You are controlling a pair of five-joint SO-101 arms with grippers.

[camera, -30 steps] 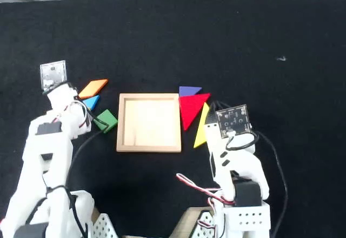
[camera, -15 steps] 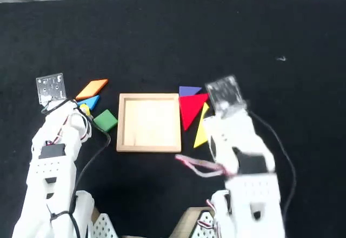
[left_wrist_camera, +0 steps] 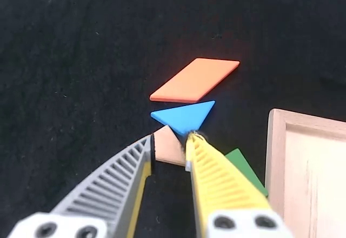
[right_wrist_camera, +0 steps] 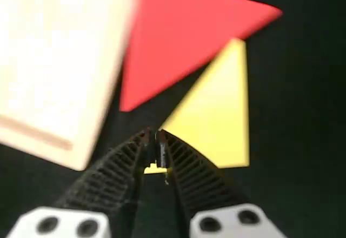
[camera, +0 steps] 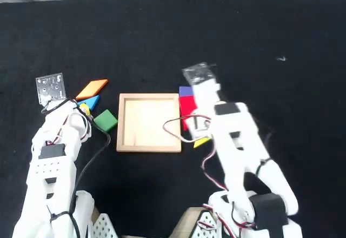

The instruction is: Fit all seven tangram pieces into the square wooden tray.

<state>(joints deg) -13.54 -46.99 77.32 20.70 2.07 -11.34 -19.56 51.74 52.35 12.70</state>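
Observation:
The square wooden tray [camera: 121, 124] lies bare in the middle, and its edge [left_wrist_camera: 274, 157] appears in the left wrist view. Left of it lie an orange parallelogram [left_wrist_camera: 194, 79], a blue triangle [left_wrist_camera: 184, 116] and a green square [left_wrist_camera: 246, 167]. My left gripper [left_wrist_camera: 170, 143] sits just before the blue triangle, its fingers part open at a small pale wooden piece [left_wrist_camera: 167, 147]. Right of the tray lie a purple piece [camera: 186, 91], a red triangle [right_wrist_camera: 178, 43] and a yellow triangle [right_wrist_camera: 219, 119]. My right gripper [right_wrist_camera: 154, 140] is shut and holds nothing, low over the yellow triangle's near edge.
In the high view the right arm [camera: 230, 135] hides most of the red and yellow triangles. Black cloth [camera: 259, 38] covers the table, with open room at the back and right. Cables [camera: 178, 127] trail over the tray's right edge.
The right arm has swung forward and leftward over the red and yellow triangles. The left arm shifted toward the blue triangle early on and has stayed still since.

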